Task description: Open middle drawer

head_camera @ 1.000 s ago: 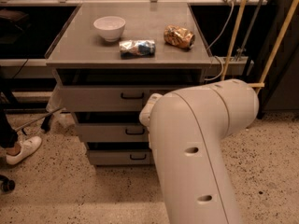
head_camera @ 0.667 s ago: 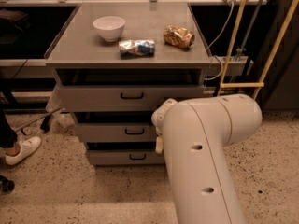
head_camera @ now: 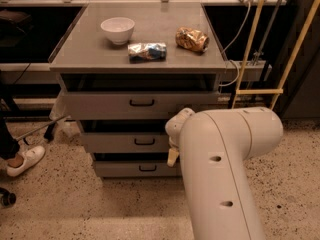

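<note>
The middle drawer (head_camera: 120,142) is the second grey front in the three-drawer stack, with a small black loop handle (head_camera: 144,141). The top drawer (head_camera: 100,104) sits above it and the bottom drawer (head_camera: 120,168) below it. My big white arm (head_camera: 225,169) fills the lower right. Its end, the gripper (head_camera: 173,156), sits against the right part of the middle drawer's front, just right of the handle. Most of the gripper is hidden behind the arm.
On the cabinet top (head_camera: 80,49) are a white bowl (head_camera: 118,29), a blue and silver snack bag (head_camera: 147,51) and a brown snack bag (head_camera: 192,39). A person's white shoe (head_camera: 25,160) is on the floor at left. Yellow poles (head_camera: 248,49) and a white cable (head_camera: 235,34) stand at right.
My arm has swung to the right, uncovering more of the drawer fronts. The gripper end now sits right of the middle drawer's handle. The drawers look unmoved.
</note>
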Motion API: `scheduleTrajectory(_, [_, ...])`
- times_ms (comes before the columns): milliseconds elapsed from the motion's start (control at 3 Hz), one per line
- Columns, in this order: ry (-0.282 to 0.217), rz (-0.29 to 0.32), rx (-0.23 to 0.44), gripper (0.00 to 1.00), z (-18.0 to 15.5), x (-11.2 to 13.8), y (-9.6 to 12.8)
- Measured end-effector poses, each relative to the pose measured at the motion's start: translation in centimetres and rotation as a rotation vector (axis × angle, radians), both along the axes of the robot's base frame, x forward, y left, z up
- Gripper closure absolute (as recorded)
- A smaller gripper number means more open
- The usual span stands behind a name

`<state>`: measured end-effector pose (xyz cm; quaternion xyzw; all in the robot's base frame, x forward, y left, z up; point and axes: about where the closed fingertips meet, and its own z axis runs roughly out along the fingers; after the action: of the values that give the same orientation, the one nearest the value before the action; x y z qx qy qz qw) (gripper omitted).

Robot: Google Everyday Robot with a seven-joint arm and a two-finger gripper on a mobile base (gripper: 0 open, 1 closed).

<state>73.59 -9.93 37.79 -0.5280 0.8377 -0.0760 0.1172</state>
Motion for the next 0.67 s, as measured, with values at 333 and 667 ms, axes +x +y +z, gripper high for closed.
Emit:
scheduleTrajectory(333, [0.000,0.000,0.000,0.19,0.00,0.00,0.00])
scheduleTrajectory(667, [0.000,0.000,0.000,0.42,-0.01,0.00,0.00])
